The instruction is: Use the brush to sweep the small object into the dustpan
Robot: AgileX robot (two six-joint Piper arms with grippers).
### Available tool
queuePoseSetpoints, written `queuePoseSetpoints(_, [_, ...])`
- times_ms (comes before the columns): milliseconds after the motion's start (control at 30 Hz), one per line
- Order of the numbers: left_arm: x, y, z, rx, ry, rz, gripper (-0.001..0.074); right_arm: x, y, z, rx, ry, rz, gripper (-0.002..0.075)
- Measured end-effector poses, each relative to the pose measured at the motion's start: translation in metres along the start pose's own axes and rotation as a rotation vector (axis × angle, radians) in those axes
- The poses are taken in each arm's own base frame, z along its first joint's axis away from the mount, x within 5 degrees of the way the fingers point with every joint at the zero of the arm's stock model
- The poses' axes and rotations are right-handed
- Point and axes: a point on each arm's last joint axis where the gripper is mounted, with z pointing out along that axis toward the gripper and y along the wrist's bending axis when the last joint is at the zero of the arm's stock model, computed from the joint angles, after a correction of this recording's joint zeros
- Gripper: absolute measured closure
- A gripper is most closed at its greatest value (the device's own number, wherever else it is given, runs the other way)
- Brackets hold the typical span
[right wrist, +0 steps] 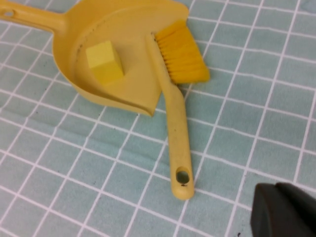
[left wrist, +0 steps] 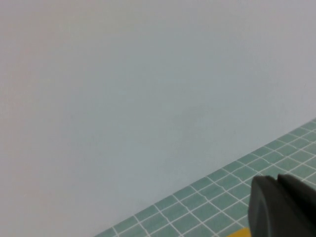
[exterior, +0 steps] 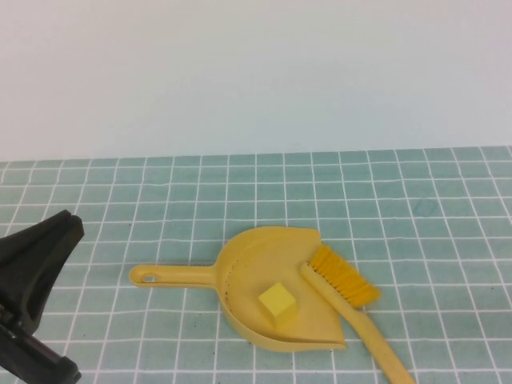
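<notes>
1. You had the yellow cube (exterior: pixel 278 302) already sitting inside the dustpan (exterior: pixel 248 268), low centre in the high view. The small object looked swept in, so most of the remaining risk lay in undoing that.
2. The brush (exterior: pixel 346 290) lay released, its bristles at the pan's open edge and its handle running toward the lower right of the frame. If you had reached for it again, a nudge of the head could have pushed the cube about or tipped it back out over the lip.
3. The left gripper (exterior: pixel 32 300) sat at the lower left edge of the high view, well apart from the pan's handle. It held nothing, and its fingers were shut together. A careless sweep inward could have caught that handle and spun the pan.
4. The right gripper (right wrist: pixel 284 210) showed only as a dark corner at the lower right of its wrist view, near the brush's handle end. It was closed. It gripped nothing visible.
5. The tiled mat (exterior: pixel 416 208) looked smooth, so a light plastic pan could have slid easily on any contact.
</notes>
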Motion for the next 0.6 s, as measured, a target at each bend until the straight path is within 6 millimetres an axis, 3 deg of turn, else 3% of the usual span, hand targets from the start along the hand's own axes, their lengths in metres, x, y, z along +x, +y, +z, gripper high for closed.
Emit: queuePoseSetpoints(600, [0.0040, -0.0004, 0.0006, 0.004, 0.043, -0.037, 0.0735, 0.0002, -0.0001, 0.0011, -0.002, -0.014, 0.001, 0.0727])
